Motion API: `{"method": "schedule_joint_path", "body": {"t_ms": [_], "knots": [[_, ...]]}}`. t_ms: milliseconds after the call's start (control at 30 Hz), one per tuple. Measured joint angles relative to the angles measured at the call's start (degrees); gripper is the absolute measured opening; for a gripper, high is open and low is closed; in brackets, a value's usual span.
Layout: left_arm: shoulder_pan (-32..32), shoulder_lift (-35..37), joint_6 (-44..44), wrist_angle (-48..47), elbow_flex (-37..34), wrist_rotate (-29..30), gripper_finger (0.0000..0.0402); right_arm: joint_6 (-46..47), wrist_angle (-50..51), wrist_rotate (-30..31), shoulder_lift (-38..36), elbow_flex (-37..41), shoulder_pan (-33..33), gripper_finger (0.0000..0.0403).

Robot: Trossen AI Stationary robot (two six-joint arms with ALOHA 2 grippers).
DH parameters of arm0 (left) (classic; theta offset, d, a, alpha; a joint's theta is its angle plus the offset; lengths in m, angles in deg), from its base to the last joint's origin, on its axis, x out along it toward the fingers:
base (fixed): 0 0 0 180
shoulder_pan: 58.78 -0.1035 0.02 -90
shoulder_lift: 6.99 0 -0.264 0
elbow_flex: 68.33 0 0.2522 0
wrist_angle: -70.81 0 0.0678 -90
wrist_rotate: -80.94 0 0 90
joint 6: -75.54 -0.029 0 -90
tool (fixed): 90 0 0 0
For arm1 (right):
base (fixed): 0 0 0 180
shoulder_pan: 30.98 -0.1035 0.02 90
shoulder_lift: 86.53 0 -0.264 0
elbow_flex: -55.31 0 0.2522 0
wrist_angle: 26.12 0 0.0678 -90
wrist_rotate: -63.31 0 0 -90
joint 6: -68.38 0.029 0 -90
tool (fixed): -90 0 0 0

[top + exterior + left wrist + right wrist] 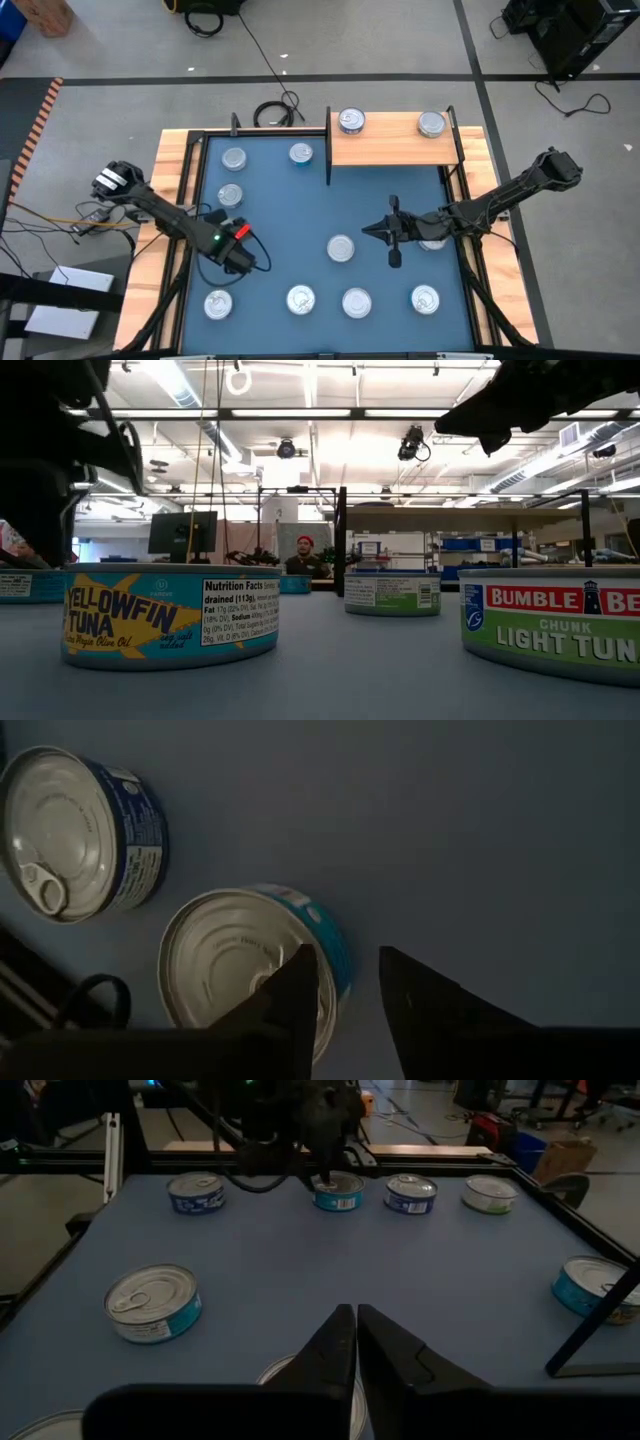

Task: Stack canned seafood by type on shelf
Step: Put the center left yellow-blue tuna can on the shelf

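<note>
Tin [240, 960] with teal label sat on the bench directly under the left gripper [348, 982], one finger over its lid, jaws parted, nothing held. Right gripper [356, 1342] was closed, empty, farther off, mid-bench.

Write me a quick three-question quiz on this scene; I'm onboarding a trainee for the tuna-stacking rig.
1. True or false: three tins stand on the shelf.
2. Which tool has its fingers pressed together with nothing between them? A) left B) right
3. Fill in: in the low view, the nearest teal tin reads "____ Tuna".

Key:
1. False: two tins stand there.
2. B: the right tool, above the mat.
3. Yellowfin.
</note>
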Motion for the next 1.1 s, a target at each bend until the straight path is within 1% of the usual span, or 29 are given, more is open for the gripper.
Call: {"method": "schedule_joint_path", "body": {"t_ms": [333,600,767,1000,1100], "knots": [[-3.66,0.07,0.05,4.58,-4.91,1.11,0.0115,0.0,0.0,0.0,0.0,-0.02,0.0,0.0023],[-3.76,0.04,0.1,5.54,-5.23,1.61,0.0107,0.0,0.0,0.02,0.0,-0.02,0.0,0.0022],[-3.59,0.04,-1.29,6.69,-5.24,2.02,0.0078,0.0,0.0,0.02,0.0,-0.02,0.0,0.0017],[-3.52,0.04,-4.4,7.65,-5.11,1.92,0.001,0.0,-0.02,0.02,0.0,-0.02,0.0,0.0015],[-3.54,-0.04,-5.79,7.35,-4.52,1.91,0.0005,0.0,-0.26,0.01,0.0,-0.02,0.0,0.0017]]}}
